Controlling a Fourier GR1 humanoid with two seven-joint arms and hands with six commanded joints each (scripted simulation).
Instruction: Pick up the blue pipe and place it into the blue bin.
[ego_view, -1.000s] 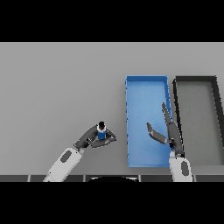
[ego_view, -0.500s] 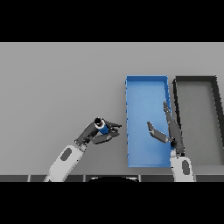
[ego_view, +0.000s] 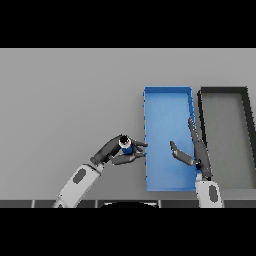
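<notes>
Two steps make up the job, and only the first looks done. Left robot hand (ego_view: 116, 152) curled round the blue pipe (ego_view: 126, 146), fingers and thumb closed on it, dark open end of the pipe facing up. Pipe apparently lifted clear of the grey bench (ego_view: 65, 100), though hard to be certain from straight above. Held just beside the left wall of the blue bin (ego_view: 167, 90), fingertips reaching almost to that wall, pipe itself not yet over the bin's floor.

Right robot hand (ego_view: 192, 150) over the right part of the blue bin, fingers straight and spread, thumb out to the side, holding nothing. Idle as far as can be seen, yet standing over the very space meant for the pipe.

Beyond the blue bin, a dark bin (ego_view: 223, 91) alongside it on the right, no part of the task.

Left to do, by the look of it: carry the pipe sideways across the near wall, bring it over the bin's floor, loosen the grip and let it drop in. Worth watching the bin wall for a knock on the way over, and the waiting right robot hand for crowding.
</notes>
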